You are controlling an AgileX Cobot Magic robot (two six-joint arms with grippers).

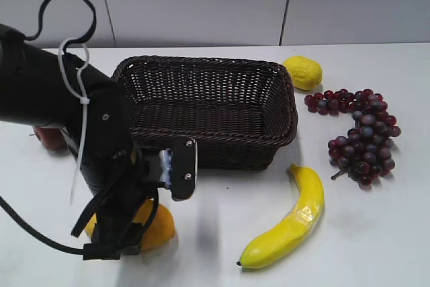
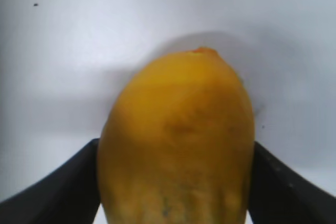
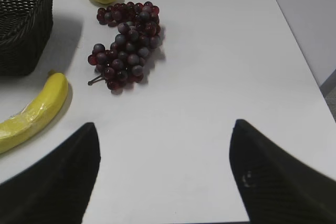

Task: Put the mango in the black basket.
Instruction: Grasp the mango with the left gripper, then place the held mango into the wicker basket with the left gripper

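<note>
Take the black basket point(image 1: 208, 109) as your landmark: it sits toward the back of the white surface point(image 1: 376, 233), and in the exterior view you can see its woven floor bare, with nothing lying inside it. Every fruit is outside its braided rim.

Your mango point(image 1: 156, 226) is in front of the basket's front-left corner, close to that corner but not touching the wicker. Your left arm covers most of it from the exterior view. In the left wrist view the mango point(image 2: 178, 145) fills the space between the two dark fingers point(image 2: 58, 182), and each finger meets the fruit's side, but your left claw point(image 2: 176, 182) is open around the mango. You cannot tell from these views whether the fruit is clear of the surface or resting on it.

Your right claw point(image 3: 163, 177) hangs spread wide over bare surface to the right of the basket, with nothing between its fingers.

The lemon point(image 1: 302, 72) sits just beside the basket's back-right corner. The bunch of dark red grapes point(image 1: 359, 134) lies to the right of the basket, apart from its wall. The banana point(image 1: 289, 220) lies in front of the basket's front-right corner, curving away from it. A reddish thing point(image 1: 48, 138) shows to the left of the basket, mostly hidden behind your left arm.
</note>
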